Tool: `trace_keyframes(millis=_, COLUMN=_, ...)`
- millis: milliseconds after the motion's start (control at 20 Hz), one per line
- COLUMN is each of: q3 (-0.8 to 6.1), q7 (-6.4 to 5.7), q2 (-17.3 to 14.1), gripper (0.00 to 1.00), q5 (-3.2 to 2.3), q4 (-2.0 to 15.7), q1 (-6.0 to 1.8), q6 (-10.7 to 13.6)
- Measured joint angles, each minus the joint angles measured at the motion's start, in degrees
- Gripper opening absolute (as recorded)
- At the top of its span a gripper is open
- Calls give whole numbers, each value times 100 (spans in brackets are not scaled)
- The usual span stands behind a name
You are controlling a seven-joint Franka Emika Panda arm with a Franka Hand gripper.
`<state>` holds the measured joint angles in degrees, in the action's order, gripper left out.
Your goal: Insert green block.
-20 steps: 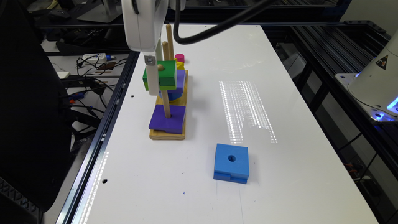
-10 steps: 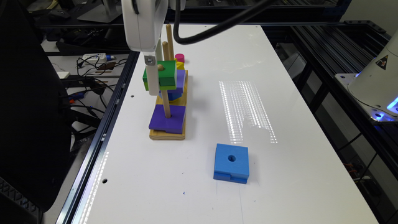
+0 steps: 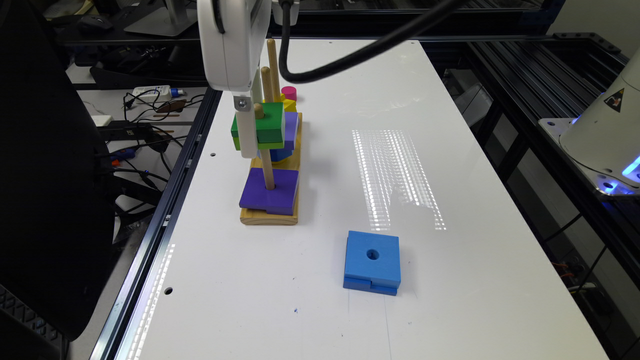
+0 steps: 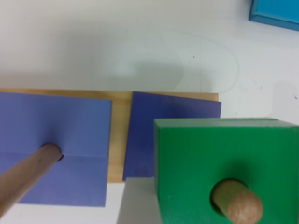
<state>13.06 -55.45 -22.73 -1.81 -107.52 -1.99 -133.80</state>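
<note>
The white worktop (image 3: 450,200) carries a wooden base (image 3: 270,216) with upright pegs, and I will place the rest from that base. The arm (image 3: 232,42) comes down over its near end, the claw (image 3: 248,131) hanging beside the nearest peg (image 3: 266,165). A blue block (image 3: 372,261) lies flat on the worktop, well apart from the base toward the exterior view's right. A purple block (image 3: 270,190) sits at the foot of that nearest peg, on the base.

The green block (image 3: 260,129) is up in the air above the base, threaded on the nearest peg; in the wrist view the peg tip pokes up through its hole (image 4: 236,200). It sits right against the claw's pale finger, so I take the claw to be clamped on it, though the second finger is hidden from me.

The risk I see is binding: if the block is carried down slightly tilted, its hole could catch on the peg and drag the base. Letting go this high, it might jam partway down rather than seat on the purple block.
</note>
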Motion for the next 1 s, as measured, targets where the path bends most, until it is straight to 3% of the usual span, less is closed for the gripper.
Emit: trace_keyframes(millis=1000, q3=-4, q7=0, q2=-115, gripper=0, q5=-24, q4=0, q1=0, q6=-84)
